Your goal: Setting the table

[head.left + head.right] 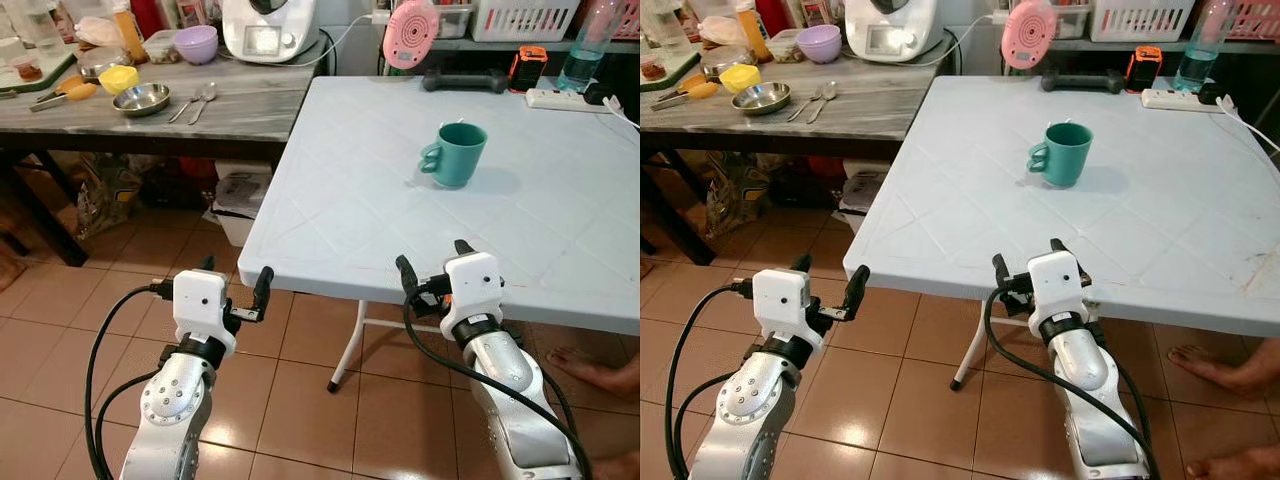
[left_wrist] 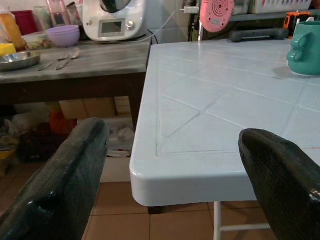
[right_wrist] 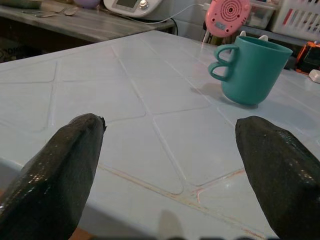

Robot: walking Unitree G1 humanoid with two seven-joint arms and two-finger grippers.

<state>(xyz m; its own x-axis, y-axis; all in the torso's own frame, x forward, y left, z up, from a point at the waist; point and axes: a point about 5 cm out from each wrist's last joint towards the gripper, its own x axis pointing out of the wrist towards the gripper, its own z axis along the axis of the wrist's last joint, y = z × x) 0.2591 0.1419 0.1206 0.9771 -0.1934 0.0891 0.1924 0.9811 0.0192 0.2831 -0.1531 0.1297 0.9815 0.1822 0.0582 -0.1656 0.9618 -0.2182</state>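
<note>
Both claws, left (image 1: pixel 235 290) and right (image 1: pixel 432 265), wide open, empty; I'd approach the mug (image 1: pixel 455 153) level, avoiding the table (image 1: pixel 330 215) edge.

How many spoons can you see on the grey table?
2. The first spoon and the second spoon lie side by side on the grey table, just right of the metal bowl. More may be hidden among the clutter behind.

terracotta tile floor (image 1: pixel 60 330), grey wooden sideboard (image 1: pixel 250 105)
</note>
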